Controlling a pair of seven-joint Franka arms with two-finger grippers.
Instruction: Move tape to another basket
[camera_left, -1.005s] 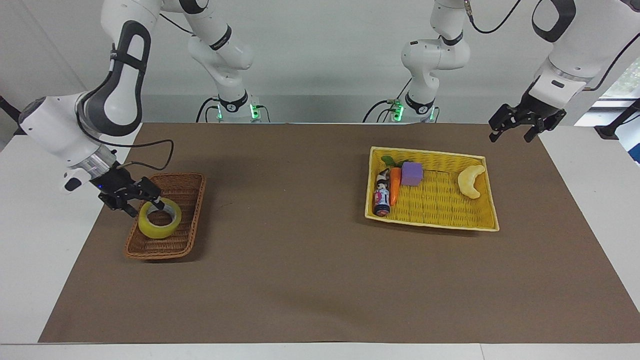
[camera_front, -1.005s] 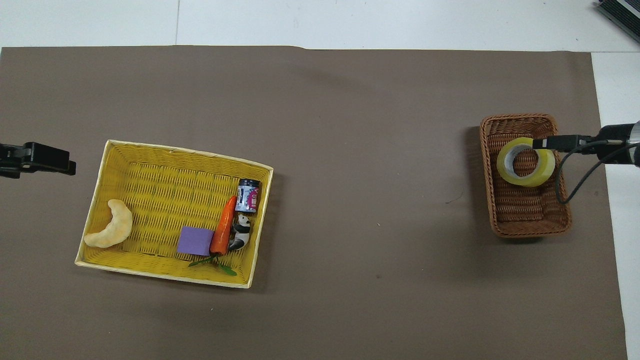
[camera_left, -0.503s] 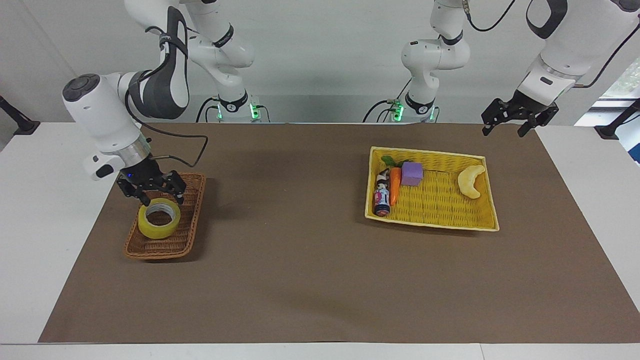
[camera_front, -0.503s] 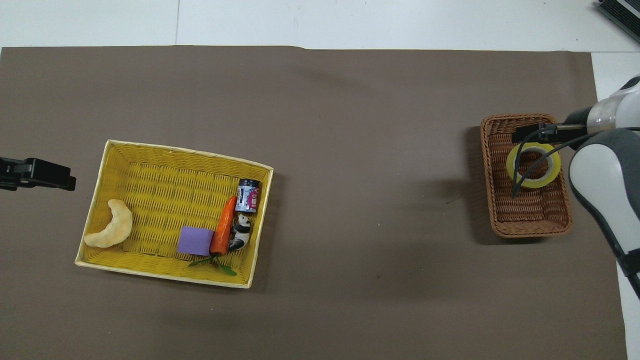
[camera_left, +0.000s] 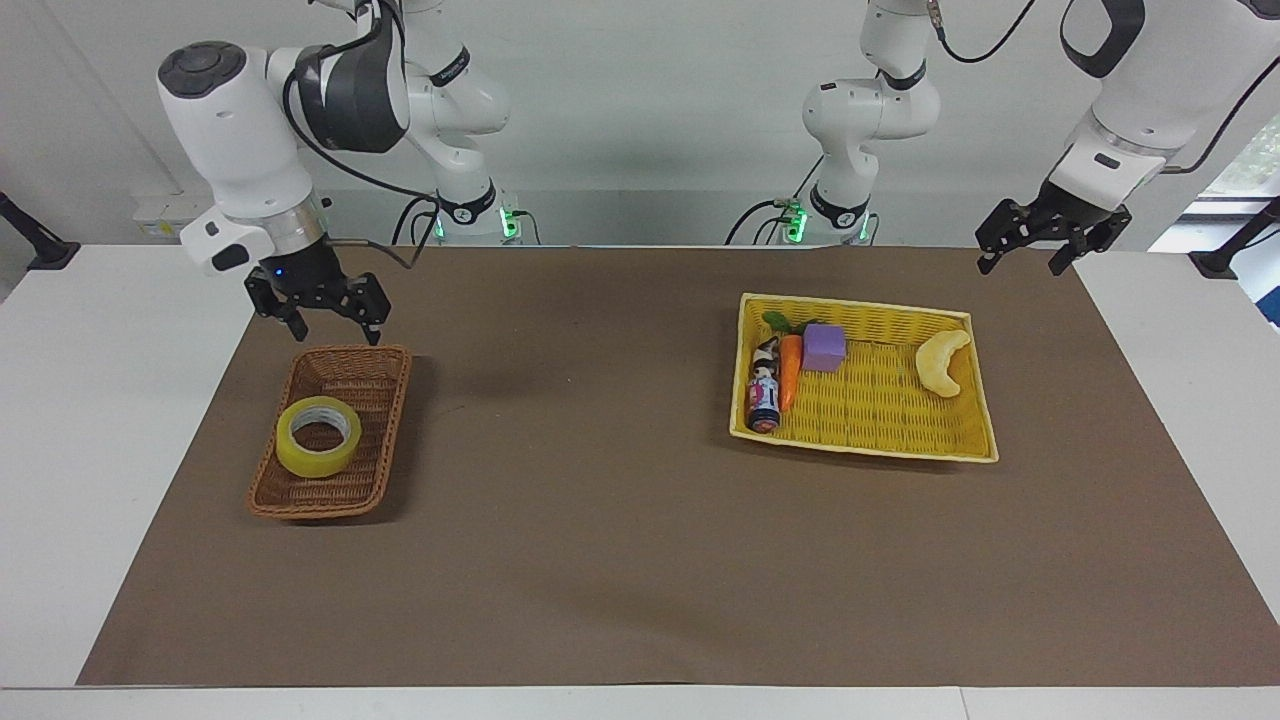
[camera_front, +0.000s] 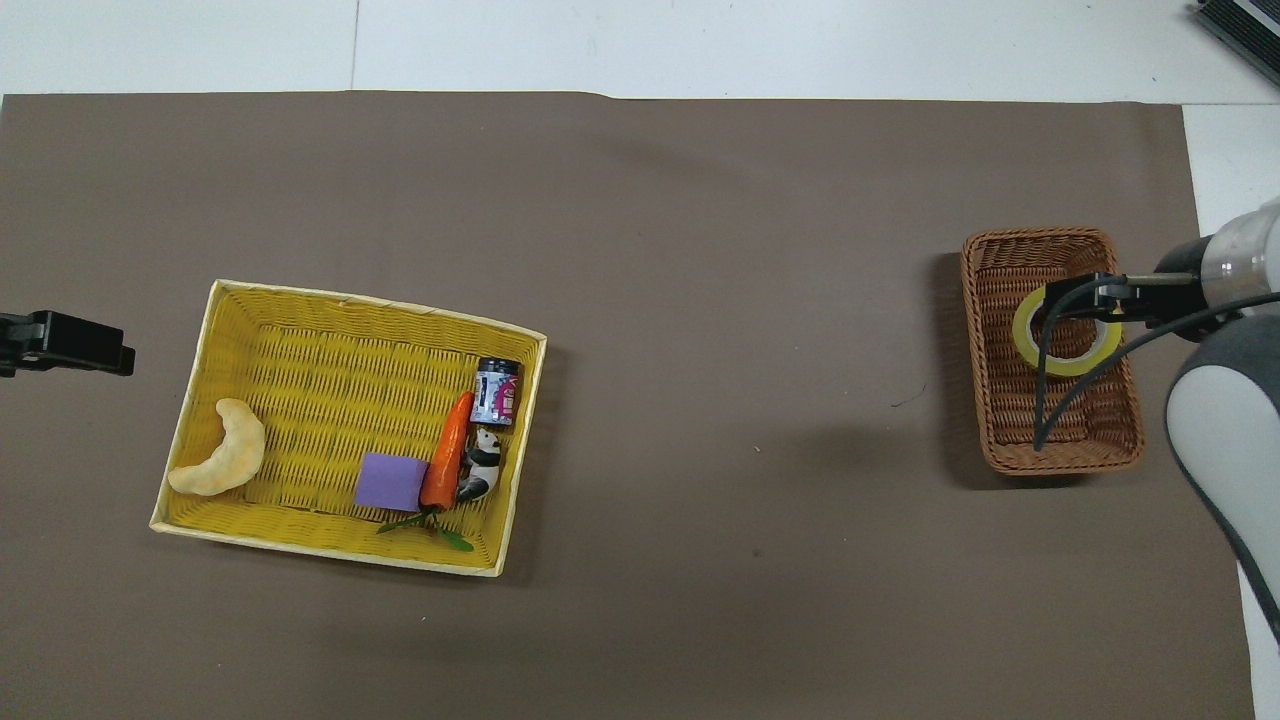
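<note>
the tape (camera_left: 318, 437) lies flat in the brown basket (camera_left: 375, 366) at the right arm's end of the table, resting on the weave with nothing touching it. the right gripper (camera_left: 320, 312) hangs in the air over the basket, fingers spread and empty, well clear of the roll. the left gripper (camera_left: 1042, 238) waits, released too, above the table edge beside the yellow basket (camera_left: 870, 440), which holds a purple cube (camera_left: 825, 347), a carrot (camera_left: 790, 370), a small can, a panda figure and a banana-shaped piece (camera_left: 944, 362). judging from this, the move looks done: the tape sits in its new basket and is let go. what seems left is only for the right arm to pull clear.
</note>
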